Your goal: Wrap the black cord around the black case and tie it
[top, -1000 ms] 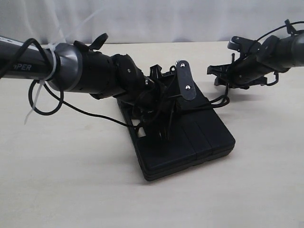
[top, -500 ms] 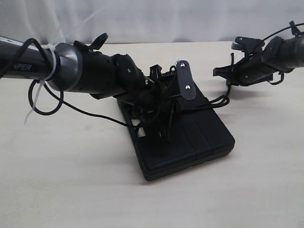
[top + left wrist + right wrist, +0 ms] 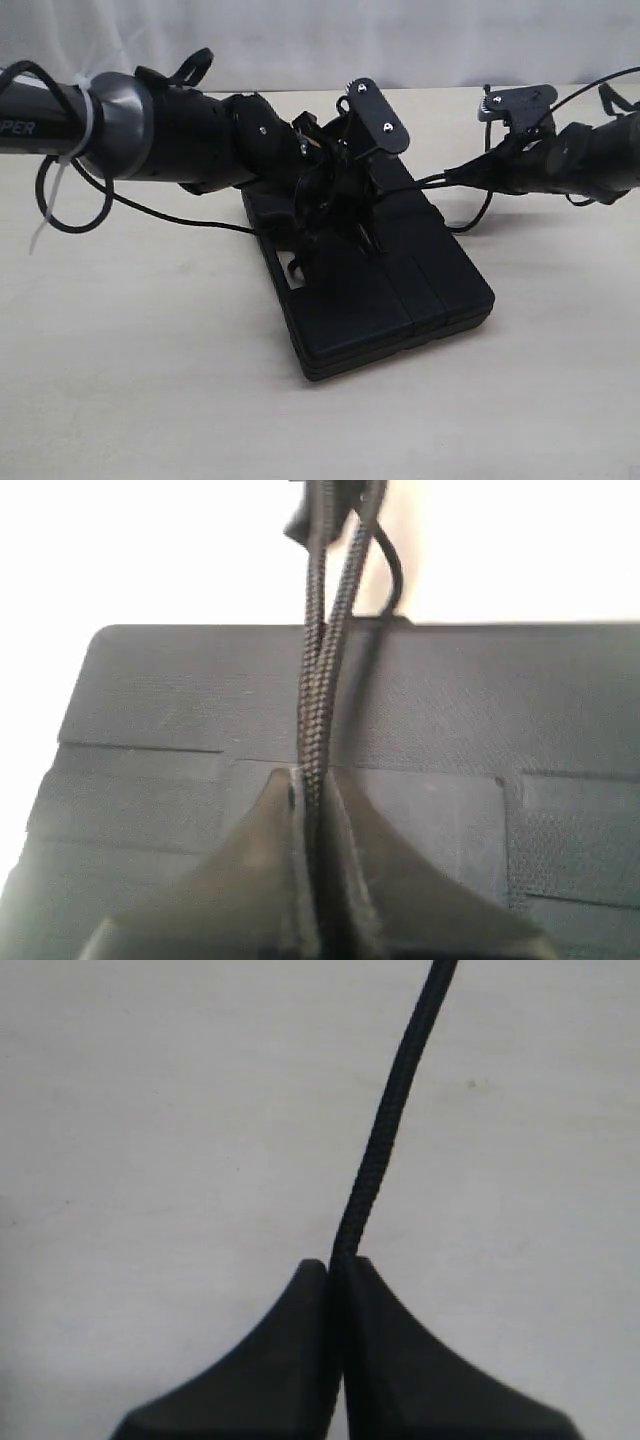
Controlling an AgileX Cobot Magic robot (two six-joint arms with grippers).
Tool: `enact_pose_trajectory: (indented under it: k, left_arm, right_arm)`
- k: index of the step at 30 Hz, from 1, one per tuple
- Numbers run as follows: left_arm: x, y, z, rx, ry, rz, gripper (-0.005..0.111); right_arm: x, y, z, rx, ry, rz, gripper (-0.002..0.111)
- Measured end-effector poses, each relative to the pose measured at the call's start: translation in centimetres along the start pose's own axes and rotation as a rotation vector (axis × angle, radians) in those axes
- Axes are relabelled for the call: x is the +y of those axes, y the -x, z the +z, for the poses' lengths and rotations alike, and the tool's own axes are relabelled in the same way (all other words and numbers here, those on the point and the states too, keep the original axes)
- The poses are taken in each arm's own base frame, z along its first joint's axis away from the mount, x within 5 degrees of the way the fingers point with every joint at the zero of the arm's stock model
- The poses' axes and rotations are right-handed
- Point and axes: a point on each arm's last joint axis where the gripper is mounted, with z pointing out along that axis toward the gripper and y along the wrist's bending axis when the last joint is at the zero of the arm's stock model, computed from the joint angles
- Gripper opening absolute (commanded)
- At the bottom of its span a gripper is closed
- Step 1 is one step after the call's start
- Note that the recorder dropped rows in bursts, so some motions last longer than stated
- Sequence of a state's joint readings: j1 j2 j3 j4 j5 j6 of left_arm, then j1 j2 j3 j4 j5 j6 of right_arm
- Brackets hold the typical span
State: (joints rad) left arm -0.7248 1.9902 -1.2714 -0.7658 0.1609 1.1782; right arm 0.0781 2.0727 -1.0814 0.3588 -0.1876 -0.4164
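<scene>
Over the middle of the pale table (image 3: 150, 380), the flat black case (image 3: 390, 300) lay flat, its near corner pointing toward the camera. The left gripper (image 3: 312, 790) hung just above the case's far half with its jaws pinched together on two strands of the braided black cord (image 3: 320, 680). Those strands ran side by side across the lid and stretched past its edge toward the right gripper.

What had changed lay on the other side. A second earlier the right gripper (image 3: 335, 1265) had stood with its jaws apart, a little lower and clear of the case. Now its jaws were pressed tight on a single strand of the cord, over bare table just beside the case's right edge, and the arm had risen a little. The left arm had also lifted a little, raising its pinched strands off the lid. In the outside view a line of cord ran almost straight between the two grippers.

With each arm now holding cord, the job looked to have reached the tying stage, and drawing the two grips apart would probably snug the cord down. Whether a full turn already circled the case could not be made out, black lying on black. A slack dark loop hung below the right arm, though it was unclear whether that was cord or arm cable.
</scene>
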Motion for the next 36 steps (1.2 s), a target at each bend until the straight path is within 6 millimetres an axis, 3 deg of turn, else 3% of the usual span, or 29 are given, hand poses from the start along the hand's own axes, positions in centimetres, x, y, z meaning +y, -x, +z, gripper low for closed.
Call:
enact_pose_trajectory:
  k: [2, 6, 8, 15, 29, 36]
  left_arm:
    - [1.3, -0.2, -0.7, -0.001, 0.013, -0.091, 0.0]
    - [5.7, -2.4, -1.6, 0.023, 0.076, -0.261, 0.0]
    - [6.5, -2.9, -1.9, 0.024, 0.081, -0.308, 0.0]
    - [6.8, -2.8, -1.9, 0.0, 0.113, -0.327, 0.0]
    - [9.1, -2.6, -2.5, -0.098, 0.334, -0.468, 0.0]
    - [7.5, -1.0, -2.8, -0.122, 0.348, -0.225, 0.0]
  right_arm:
    - [0.9, -0.5, -0.8, -0.08, -0.019, -0.067, 0.004]
    - [1.7, -2.1, -2.0, -0.215, -0.032, -0.226, 0.004]
    - [2.5, -2.6, -2.6, -0.284, -0.014, -0.329, 0.004]
    - [4.0, -2.5, -3.6, -0.403, -0.046, -0.613, 0.004]
    - [4.3, -2.2, -3.8, -0.433, -0.059, -0.742, 0.004]
    - [4.3, -2.2, -3.8, -0.437, -0.06, -0.741, 0.004]
